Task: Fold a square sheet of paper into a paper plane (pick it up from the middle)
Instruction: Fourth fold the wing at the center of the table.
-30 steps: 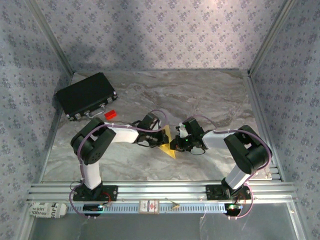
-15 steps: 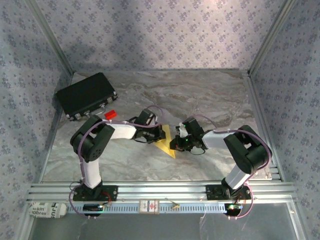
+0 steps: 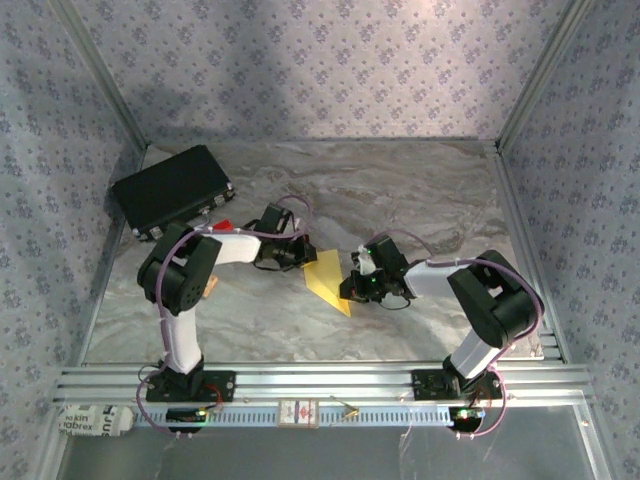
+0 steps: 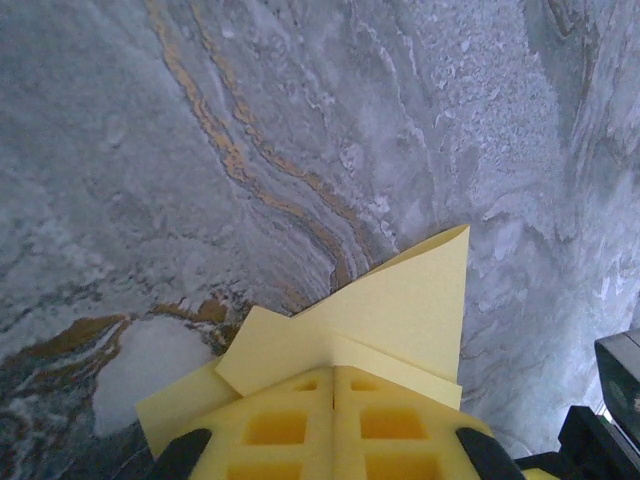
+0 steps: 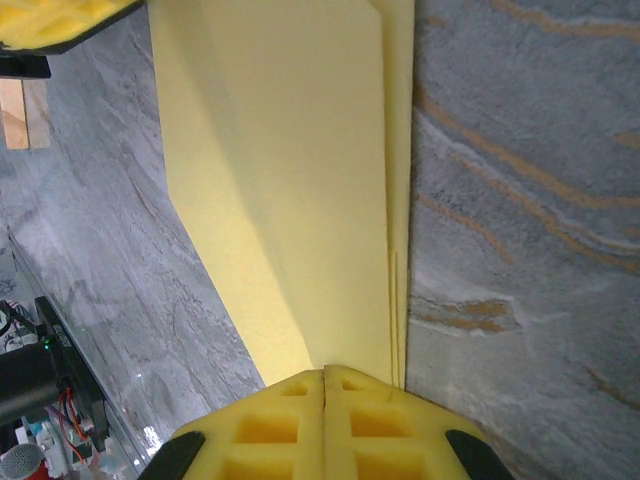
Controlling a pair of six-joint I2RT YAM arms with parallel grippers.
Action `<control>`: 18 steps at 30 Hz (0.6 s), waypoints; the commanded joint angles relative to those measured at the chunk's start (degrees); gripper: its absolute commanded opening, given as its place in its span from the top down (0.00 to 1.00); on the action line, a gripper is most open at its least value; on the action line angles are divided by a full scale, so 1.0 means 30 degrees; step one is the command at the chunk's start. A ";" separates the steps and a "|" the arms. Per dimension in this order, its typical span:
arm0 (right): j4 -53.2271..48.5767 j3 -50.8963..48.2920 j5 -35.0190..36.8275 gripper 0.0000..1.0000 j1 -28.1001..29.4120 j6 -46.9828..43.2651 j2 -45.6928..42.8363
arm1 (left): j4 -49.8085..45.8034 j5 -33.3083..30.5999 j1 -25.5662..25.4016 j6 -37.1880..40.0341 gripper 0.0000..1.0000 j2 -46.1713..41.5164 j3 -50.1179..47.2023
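The square sheet of paper is yellow, folded into a pointed wedge, and lies flat on the marble table between the two arms. My left gripper is shut, its yellow foam tips resting on the paper's left edge where a folded flap meets them. My right gripper is also shut. Its tips sit on the paper near the right side, beside the stacked fold edges. No paper shows between either pair of fingers.
A black case lies at the back left, with a small red block just in front of it, close to the left arm. Patterned walls enclose the table. An aluminium rail runs along the near edge.
My left gripper has slid left across the paper to its left edge, uncovering more of the yellow sheet. The right gripper and the paper have stayed in place.
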 commanded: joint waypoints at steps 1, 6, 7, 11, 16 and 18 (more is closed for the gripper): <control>-0.2947 -0.0747 0.1174 1.00 -0.0116 -0.0427 0.0512 | -0.1227 -0.2117 0.0897 0.1049 0.97 0.0761 0.0797; -0.3091 -0.0720 0.1255 1.00 -0.0132 -0.0497 0.0392 | -0.1890 -0.2187 0.1197 0.1200 0.97 0.1082 0.1464; -0.3097 -0.0719 0.1219 1.00 -0.0169 -0.0504 0.0353 | -0.2072 -0.2172 0.1181 0.1276 0.97 0.1091 0.1615; -0.3133 -0.0635 0.1254 1.00 -0.0173 -0.0535 0.0307 | -0.2269 -0.1738 0.1139 0.1163 0.97 0.0729 0.1812; -0.3099 -0.0313 0.1174 1.00 -0.0173 -0.0526 0.0428 | -0.2728 -0.1801 0.0902 0.1125 0.95 -0.0691 0.1998; -0.3176 -0.0148 0.1172 1.00 -0.0173 -0.0537 0.0570 | -0.3002 -0.1841 0.0917 0.1101 0.94 -0.1157 0.2108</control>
